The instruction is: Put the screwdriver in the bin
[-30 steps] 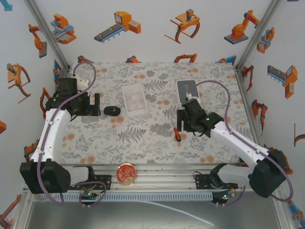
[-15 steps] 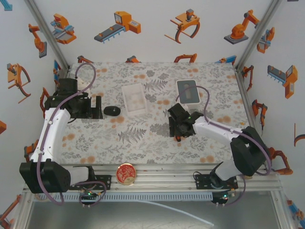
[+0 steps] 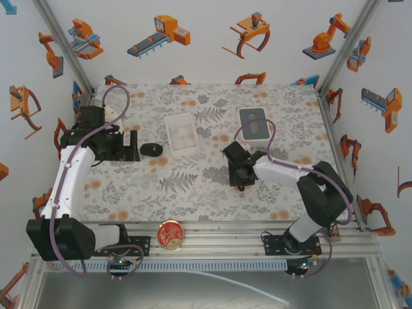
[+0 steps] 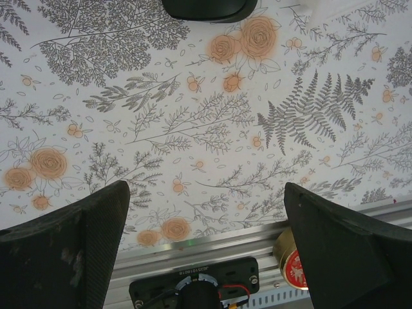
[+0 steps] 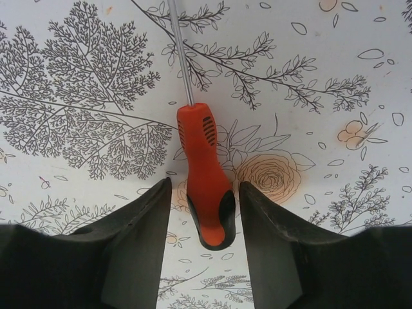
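The screwdriver (image 5: 205, 174) lies flat on the flowered tabletop, its orange-red handle towards the wrist camera and its thin shaft (image 5: 180, 58) pointing away. My right gripper (image 5: 205, 188) is open and low over it, one finger on each side of the handle's end, with a small gap on both sides. From above, the right gripper (image 3: 237, 172) covers most of the screwdriver (image 3: 239, 187). The bin (image 3: 181, 132), a white translucent tray, sits left of and beyond it. My left gripper (image 3: 129, 143) hangs open at the far left, holding nothing, as the left wrist view (image 4: 206, 188) confirms.
A black oval object (image 3: 152, 149) lies between the left gripper and the bin, and its edge shows too (image 4: 209, 8). A grey box with a white rim (image 3: 254, 122) stands behind the right gripper. A red and gold round tin (image 3: 170, 233) rests on the front rail.
The right arm has swung left and folded in, bringing its open gripper down over the screwdriver's handle. The screwdriver has not moved. The left arm is almost unchanged.
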{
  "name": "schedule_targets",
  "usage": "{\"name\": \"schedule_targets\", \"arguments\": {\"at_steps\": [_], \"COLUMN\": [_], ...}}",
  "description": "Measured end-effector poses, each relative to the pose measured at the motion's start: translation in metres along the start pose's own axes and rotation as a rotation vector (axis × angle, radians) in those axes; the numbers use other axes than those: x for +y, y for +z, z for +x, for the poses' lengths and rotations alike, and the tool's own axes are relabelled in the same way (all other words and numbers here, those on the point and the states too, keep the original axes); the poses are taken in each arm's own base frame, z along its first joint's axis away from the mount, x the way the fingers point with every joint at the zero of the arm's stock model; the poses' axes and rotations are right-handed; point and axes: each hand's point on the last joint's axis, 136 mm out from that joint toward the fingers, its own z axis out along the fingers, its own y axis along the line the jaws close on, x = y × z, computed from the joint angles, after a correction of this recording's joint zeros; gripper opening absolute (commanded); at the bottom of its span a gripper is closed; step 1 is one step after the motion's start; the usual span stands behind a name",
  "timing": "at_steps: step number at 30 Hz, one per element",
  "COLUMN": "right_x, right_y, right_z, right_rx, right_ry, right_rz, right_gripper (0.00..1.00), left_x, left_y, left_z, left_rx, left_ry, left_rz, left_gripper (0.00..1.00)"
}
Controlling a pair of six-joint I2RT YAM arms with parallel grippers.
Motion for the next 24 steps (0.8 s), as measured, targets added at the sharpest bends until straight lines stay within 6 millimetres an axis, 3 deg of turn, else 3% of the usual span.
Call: {"name": "schedule_targets", "arguments": {"at_steps": [12, 16, 24], "right_x": [0.000, 0.002, 0.009], "right_y": [0.000, -0.002, -0.033], "right_z": [0.000, 0.002, -0.006], "right_rx": [-0.002, -0.001, -0.056], "right_ry": [0.003, -0.002, -0.040], "right_rz": [-0.002, -0.018, -0.082], "right_gripper": [0.21, 0.20, 0.18], "left_x": [-0.002, -0.011, -0.030], "left_y": [-0.001, -0.005, -0.010], "left_z": [0.000, -0.001, 0.004], "left_rx": [-0.004, -0.017, -0.016], "left_ry": [0.001, 0.016, 0.042], "left_rz": [0.012, 0.060, 0.157], "left_gripper": [0.97, 0.97, 0.97]}}
